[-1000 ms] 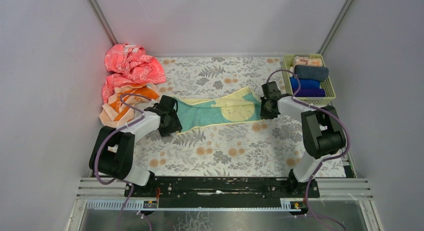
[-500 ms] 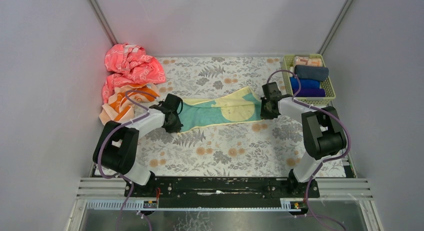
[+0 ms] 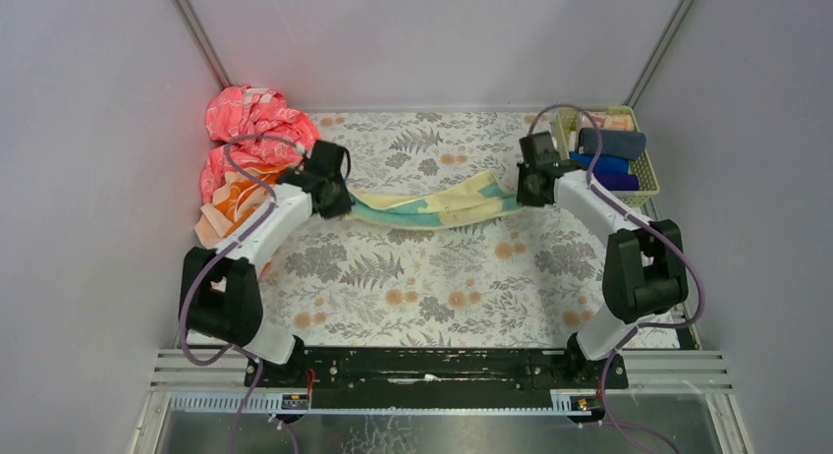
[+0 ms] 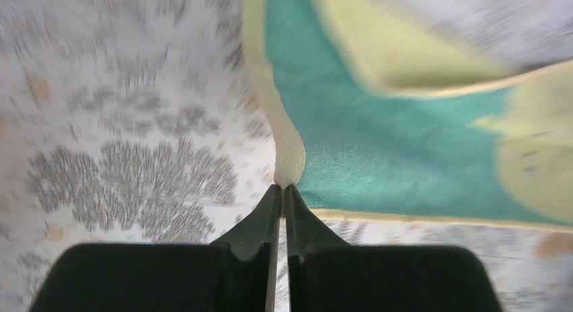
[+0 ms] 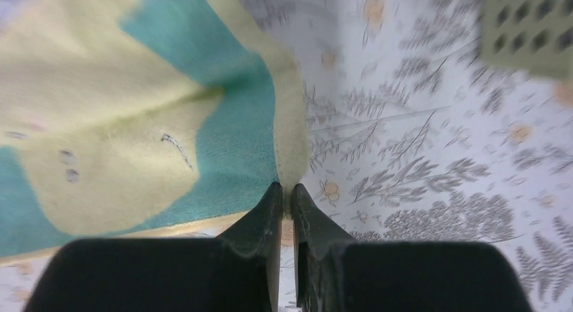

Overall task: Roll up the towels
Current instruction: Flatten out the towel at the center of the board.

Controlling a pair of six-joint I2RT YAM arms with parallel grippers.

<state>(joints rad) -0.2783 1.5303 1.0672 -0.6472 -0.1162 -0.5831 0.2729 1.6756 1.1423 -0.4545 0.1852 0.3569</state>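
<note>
While left fingers [image 4: 260,221] pinch one end of the teal towel [image 3: 432,206] and right fingers [image 5: 314,224] pinch the other, it hangs stretched between them, sagging midway over the worktop [image 3: 442,287].

Teal towel [image 3: 432,206]: mint-teal ground, large pale yellow rounded patches, pale yellow border. A few small dark marks on one yellow patch.

Pink towel [image 3: 257,128]: coral pink with white markings.

Orange towel [image 3: 234,203]: bright orange and pale peach, touches of white.

Table cover [image 3: 442,287]: off-white, printed with grey ferns and leaves and scattered orange-tan blossoms.

Basket [image 3: 649,174]: pale yellow-green plastic, perforated.

Rolls [image 3: 609,164] inside it: peach, slate grey, blue, purple.

Arms [image 3: 273,226]: white shells, black joints.

Cables [image 3: 211,277]: lilac.

Left gripper [image 4: 282,189] and right gripper [image 5: 287,189]: black.

Walls [image 3: 432,41]: pale grey.
</note>
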